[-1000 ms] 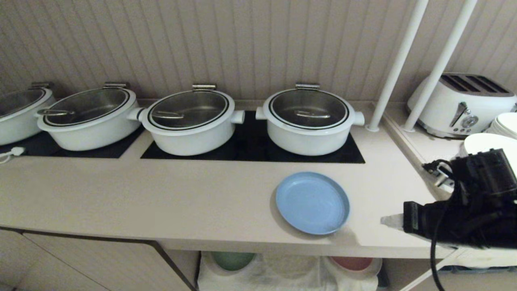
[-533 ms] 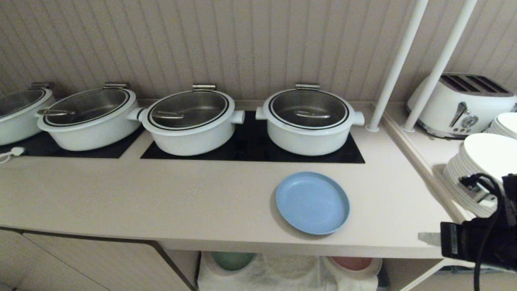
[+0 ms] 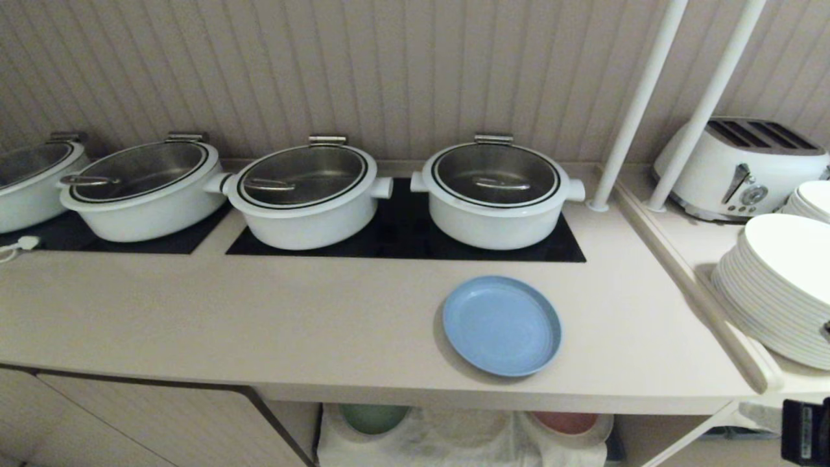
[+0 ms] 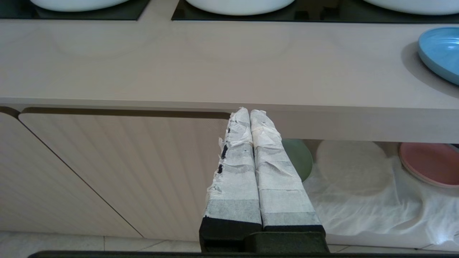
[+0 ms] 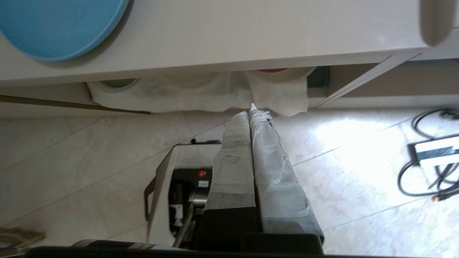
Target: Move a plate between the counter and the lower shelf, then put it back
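Plate (image 3: 502, 325) lies on counter (image 3: 259, 311), well apart from right gripper (image 5: 251, 111).

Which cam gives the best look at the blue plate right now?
Head view. The blue plate shows whole there, lying flat on the counter in front of the right-hand pot. The left wrist view catches only part of it at the frame's edge; the right wrist view shows a cropped part in a corner.

The head camera looks down on the counter (image 3: 324, 324) from above. Both wrist cameras sit lower, off its front edge: left faces the shelf (image 4: 358, 186), right tilts floorward. All three catch the plate (image 3: 501, 325).
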Available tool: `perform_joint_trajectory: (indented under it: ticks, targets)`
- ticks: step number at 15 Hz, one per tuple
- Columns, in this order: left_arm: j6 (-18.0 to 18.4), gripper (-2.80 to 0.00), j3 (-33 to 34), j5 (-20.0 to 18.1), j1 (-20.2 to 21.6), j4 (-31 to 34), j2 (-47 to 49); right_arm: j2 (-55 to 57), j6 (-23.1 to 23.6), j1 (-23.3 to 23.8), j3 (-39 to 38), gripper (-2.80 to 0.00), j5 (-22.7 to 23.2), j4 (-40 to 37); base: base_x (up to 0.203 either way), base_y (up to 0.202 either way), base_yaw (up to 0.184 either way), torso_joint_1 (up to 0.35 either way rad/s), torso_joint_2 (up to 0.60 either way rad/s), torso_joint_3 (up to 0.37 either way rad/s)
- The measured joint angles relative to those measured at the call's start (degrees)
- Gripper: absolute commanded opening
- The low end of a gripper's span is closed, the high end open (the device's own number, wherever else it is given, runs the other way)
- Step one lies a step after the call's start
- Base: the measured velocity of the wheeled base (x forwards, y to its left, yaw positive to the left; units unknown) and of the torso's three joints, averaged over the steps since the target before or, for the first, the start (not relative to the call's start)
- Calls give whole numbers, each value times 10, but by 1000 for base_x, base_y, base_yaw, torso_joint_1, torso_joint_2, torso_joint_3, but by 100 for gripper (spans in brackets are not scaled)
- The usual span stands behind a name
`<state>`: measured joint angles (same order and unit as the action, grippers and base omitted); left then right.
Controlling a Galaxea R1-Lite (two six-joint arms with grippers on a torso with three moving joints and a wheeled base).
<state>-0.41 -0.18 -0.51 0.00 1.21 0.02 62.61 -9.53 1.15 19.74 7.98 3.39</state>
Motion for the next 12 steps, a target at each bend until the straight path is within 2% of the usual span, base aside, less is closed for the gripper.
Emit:
perform_joint_trajectory:
  ticks: [5, 8, 12]
  targets:
    - [0, -280, 0, 0, 0, 0, 0, -101, 56, 4, -50, -280, -5, 3, 0, 0, 0, 0, 0, 0]
    - [0, -280, 0, 0, 0, 0, 0, -155, 61, 12, -69, -280, -9, 9, 0, 0, 0, 0, 0, 0]
    - [0, -280, 0, 0, 0, 0, 0, -221, 61, 15, -109, -280, -36, 38, 0, 0, 0, 0, 0, 0]
